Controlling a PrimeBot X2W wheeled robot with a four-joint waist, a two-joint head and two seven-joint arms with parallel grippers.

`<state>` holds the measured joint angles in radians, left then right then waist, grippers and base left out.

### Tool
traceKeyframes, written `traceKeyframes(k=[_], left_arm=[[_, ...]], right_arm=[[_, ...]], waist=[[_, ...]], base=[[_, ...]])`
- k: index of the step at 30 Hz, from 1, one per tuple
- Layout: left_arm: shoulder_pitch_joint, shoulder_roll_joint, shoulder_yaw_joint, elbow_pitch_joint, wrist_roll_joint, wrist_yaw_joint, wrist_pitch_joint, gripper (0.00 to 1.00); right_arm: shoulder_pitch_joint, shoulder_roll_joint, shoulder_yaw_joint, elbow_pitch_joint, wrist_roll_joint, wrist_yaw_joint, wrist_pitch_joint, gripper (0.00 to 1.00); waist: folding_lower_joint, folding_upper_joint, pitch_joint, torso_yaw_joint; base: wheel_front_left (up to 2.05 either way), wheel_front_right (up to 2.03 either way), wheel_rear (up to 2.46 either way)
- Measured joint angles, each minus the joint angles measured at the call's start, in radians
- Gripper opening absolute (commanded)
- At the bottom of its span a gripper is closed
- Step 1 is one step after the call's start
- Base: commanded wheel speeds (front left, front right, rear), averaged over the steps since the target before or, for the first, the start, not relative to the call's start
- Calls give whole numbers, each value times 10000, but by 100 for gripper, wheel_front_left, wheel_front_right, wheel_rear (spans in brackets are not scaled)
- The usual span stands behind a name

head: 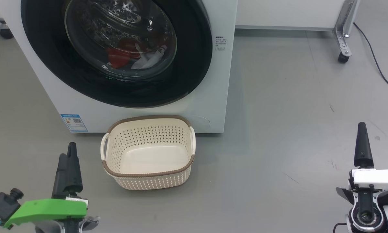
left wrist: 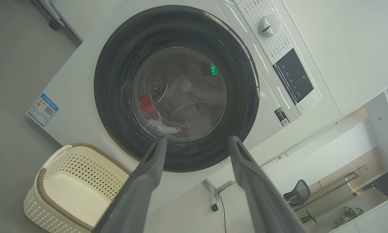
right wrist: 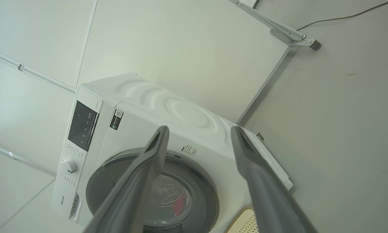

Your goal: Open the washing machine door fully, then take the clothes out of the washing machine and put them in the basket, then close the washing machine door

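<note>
The washing machine door (head: pixel 194 64) is closed against the white washing machine (head: pixel 210 106), with the red-and-white clothes (head: pixel 126 55) lying behind its glass. The cream basket (head: pixel 148 118) stands on the floor (head: pixel 278 129) just in front. Nearer, the left gripper (left wrist: pixel 197 139) and the right gripper (right wrist: pixel 199 129) hover with fingers spread, gripping nothing.

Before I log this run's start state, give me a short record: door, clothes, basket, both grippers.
washing machine door: shut
clothes: red and white, inside the drum behind the glass
basket: empty, on the floor in front of the washing machine
left gripper: jaws apart, empty
right gripper: jaws apart, empty
</note>
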<state>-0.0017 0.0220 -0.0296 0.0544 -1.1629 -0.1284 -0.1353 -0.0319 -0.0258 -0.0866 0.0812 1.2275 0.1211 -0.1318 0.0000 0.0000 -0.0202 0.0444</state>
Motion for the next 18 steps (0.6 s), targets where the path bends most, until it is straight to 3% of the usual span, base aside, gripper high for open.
traceKeyframes(k=[6,18], left_arm=[[24,27,-213,-79,1122,0,-240,100],[244,182,-1218,-71,4589,0,-656,100]], right_arm=[[11,-13,190,-111,-938,0,-232,100],[201,-82,685,-121,-2963,-21,-698,100]], waist=[[0,0,4,29],[0,0,26,76]], base=[[0,0,0],[0,0,0]])
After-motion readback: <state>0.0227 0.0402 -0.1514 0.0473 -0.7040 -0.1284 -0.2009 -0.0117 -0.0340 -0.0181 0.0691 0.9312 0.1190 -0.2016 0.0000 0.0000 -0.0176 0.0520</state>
